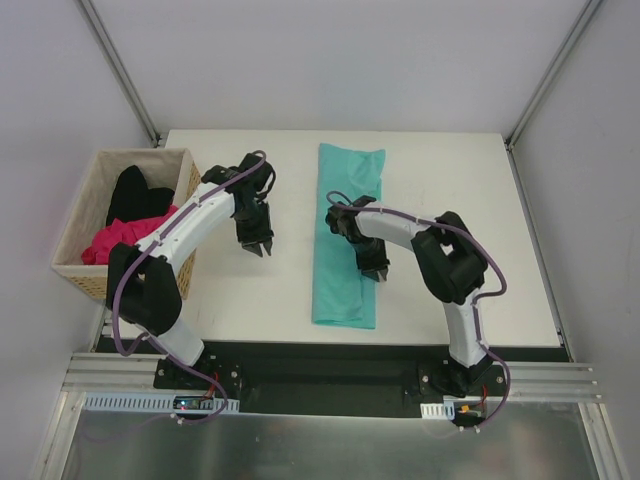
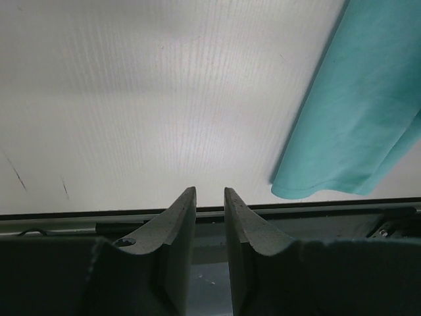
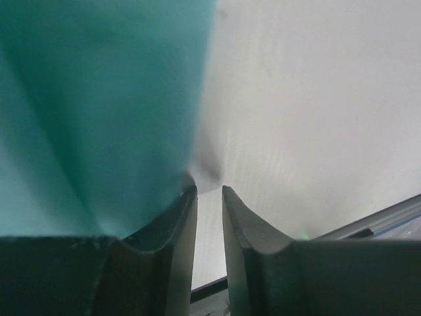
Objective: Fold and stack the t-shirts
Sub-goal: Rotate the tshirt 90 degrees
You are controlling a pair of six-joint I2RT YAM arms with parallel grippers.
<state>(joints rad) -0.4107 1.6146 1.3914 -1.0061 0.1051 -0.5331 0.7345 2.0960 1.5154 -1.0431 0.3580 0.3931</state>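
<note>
A soft, matte teal t-shirt (image 1: 343, 295), folded into 1 long narrow strip with smooth faces and a gently curved hem, lies flat on the smooth white counter (image 1: 450, 180). It runs from 12 o'clock to 6 o'clock just right of the middle. The right tool (image 1: 374, 270) sits over the strip's 3 o'clock edge, in its nearer half. In the wrist view its 2 dark, curved, grainy fingers (image 3: 174, 230) stand narrowly parted with only bare counter in the gap. The teal cloth reaches the outer side of 1 finger, but I cannot tell whether it touches. The left tool (image 1: 258, 247) is above bare counter at 9 o'clock of the strip and apart from it, its 2 fingers also slightly spread and pinching nothing. At the counter's 9 o'clock edge, a square woven wicker basket (image 1: 145, 152) holds a crumpled magenta pink t-shirt (image 1: 115, 240). A rumpled black t-shirt (image 1: 135, 195) lies at 12 o'clock of the pink one.
</note>
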